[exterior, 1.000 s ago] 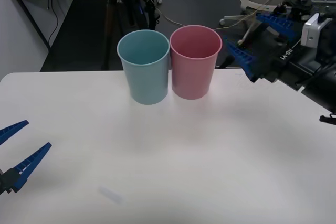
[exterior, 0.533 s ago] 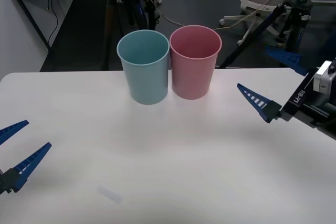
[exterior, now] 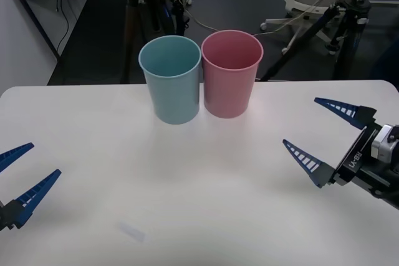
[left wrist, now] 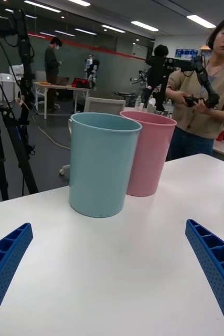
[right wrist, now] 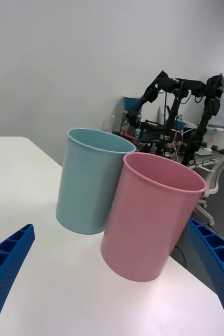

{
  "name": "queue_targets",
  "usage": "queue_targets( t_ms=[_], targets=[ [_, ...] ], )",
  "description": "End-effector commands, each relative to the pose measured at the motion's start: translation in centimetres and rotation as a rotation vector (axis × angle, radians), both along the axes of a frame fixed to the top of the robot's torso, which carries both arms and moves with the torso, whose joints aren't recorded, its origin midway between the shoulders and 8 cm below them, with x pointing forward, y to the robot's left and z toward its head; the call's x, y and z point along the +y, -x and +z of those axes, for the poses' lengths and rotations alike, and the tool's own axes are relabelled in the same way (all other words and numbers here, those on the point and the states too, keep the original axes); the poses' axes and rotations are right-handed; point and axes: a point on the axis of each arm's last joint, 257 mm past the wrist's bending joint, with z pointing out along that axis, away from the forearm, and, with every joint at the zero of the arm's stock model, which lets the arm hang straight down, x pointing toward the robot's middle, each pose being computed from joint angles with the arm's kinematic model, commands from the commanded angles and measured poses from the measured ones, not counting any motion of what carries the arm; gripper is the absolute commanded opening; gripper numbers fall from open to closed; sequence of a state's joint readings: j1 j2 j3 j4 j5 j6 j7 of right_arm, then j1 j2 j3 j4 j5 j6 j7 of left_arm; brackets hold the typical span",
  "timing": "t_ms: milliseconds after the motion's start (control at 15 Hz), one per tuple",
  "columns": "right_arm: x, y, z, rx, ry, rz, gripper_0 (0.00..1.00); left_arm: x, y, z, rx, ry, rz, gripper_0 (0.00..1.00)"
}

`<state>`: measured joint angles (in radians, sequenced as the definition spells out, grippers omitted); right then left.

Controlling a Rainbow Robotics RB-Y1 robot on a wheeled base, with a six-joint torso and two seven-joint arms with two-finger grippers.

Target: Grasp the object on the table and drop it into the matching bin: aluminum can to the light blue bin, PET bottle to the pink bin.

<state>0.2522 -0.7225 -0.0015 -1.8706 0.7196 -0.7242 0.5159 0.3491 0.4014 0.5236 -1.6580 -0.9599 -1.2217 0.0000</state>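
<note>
Bins are what you can see of the task stuff: the pink bin (exterior: 231, 73) and the light blue bin (exterior: 171, 78) stand upright side by side, touching or nearly so, near the far edge of the table (exterior: 199, 191), about midway along it. Right claw (exterior: 329, 135) sits over the table's right edge, spread wide with nothing in it, pointing toward the bins and well apart from them. Left claw (exterior: 22, 175) is at the left edge near the front corner, also spread wide and holding nothing. Can't tell where the PET bottle is.
</note>
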Motion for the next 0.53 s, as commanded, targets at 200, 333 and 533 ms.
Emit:
queue_targets(
  t_ms=[200,333,533],
  targets=[
    [0.0,1.3,-2.3,0.002,0.031,-0.020,1.00,0.0,0.0,0.0,0.000,0.000,0.000,1.00],
    [0.0,1.6,-2.8,0.021,0.024,-0.021,1.00,0.0,0.0,0.0,0.000,0.000,0.000,1.00],
    [0.1,2.6,-3.7,0.065,0.004,-0.006,1.00,0.0,0.0,0.0,0.000,0.000,0.000,1.00]
  ],
)
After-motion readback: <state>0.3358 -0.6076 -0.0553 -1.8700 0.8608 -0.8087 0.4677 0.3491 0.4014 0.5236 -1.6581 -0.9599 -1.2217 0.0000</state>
